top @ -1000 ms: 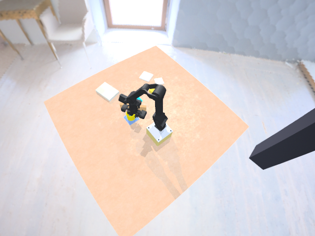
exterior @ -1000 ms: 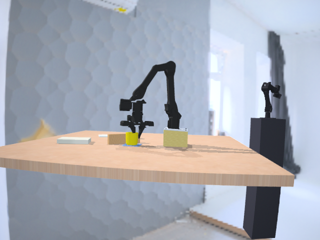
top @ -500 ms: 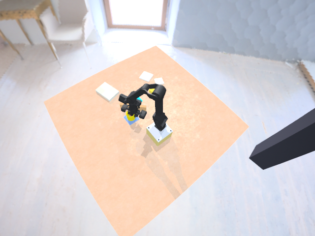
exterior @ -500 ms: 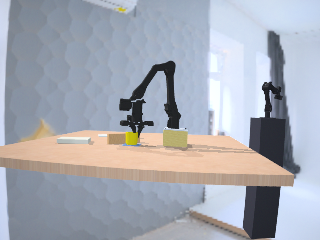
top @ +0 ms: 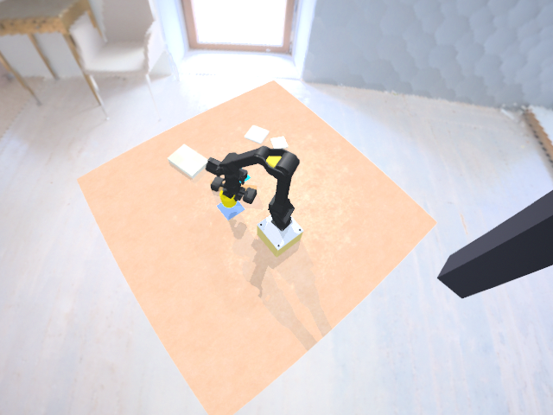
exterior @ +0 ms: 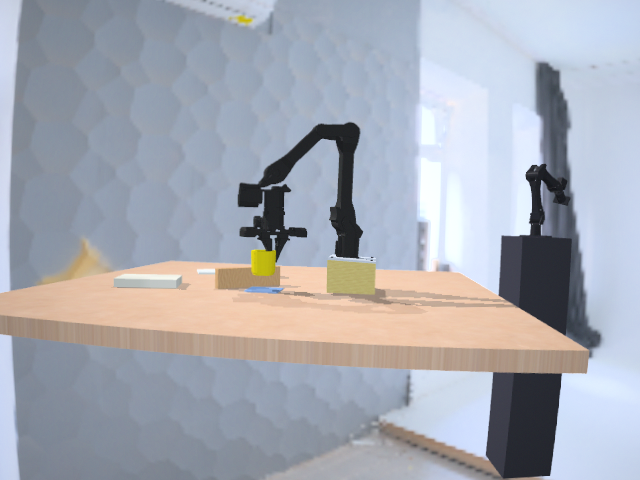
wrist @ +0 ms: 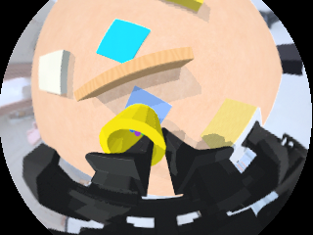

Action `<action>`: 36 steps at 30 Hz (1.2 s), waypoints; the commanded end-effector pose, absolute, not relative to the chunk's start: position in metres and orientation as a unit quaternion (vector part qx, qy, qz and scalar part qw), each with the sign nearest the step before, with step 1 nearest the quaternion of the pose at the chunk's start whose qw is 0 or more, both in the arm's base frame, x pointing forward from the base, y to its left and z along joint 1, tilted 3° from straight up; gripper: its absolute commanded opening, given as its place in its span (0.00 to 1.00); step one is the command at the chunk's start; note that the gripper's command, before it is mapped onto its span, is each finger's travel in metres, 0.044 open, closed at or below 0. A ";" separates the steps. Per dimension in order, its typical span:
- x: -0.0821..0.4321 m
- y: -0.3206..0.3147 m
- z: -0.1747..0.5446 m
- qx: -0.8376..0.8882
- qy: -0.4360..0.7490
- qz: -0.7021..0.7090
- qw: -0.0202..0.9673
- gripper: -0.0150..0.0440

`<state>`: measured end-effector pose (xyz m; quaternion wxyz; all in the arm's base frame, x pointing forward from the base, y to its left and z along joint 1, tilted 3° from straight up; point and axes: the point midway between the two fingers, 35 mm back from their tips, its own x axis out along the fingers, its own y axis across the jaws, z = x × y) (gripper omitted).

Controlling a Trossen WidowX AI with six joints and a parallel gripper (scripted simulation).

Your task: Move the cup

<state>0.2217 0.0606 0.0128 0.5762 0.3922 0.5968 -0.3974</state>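
The yellow cup [top: 228, 201] [exterior: 263, 262] [wrist: 141, 114] hangs a little above the blue pad [top: 231, 213] [exterior: 264, 290] [wrist: 142, 96]. It looks somewhat tilted in the wrist view. Purple and blue marbles [wrist: 137, 133] show inside it. My gripper [exterior: 273, 253] [wrist: 157, 130] is shut on the cup's wall, one finger inside the cup and one outside. The cyan pad [top: 246, 178] [wrist: 123, 40] lies bare on the far side of a wooden barrier [top: 251, 186] [exterior: 232, 279] [wrist: 134, 71]; it is hidden in the exterior view.
The barrier stands upright between the two pads. A thick white block [top: 187, 162] [exterior: 148, 281] [wrist: 52, 72] lies to one side. Two thinner white pieces [top: 257, 134] [top: 279, 142] lie farther back. A yellow block [top: 273, 161] [wrist: 190, 4] is partly hidden. My base [top: 279, 239] [exterior: 351, 276] stands near the blue pad.
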 end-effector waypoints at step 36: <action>0.231 0.049 0.051 0.394 0.595 -0.396 0.577 0.25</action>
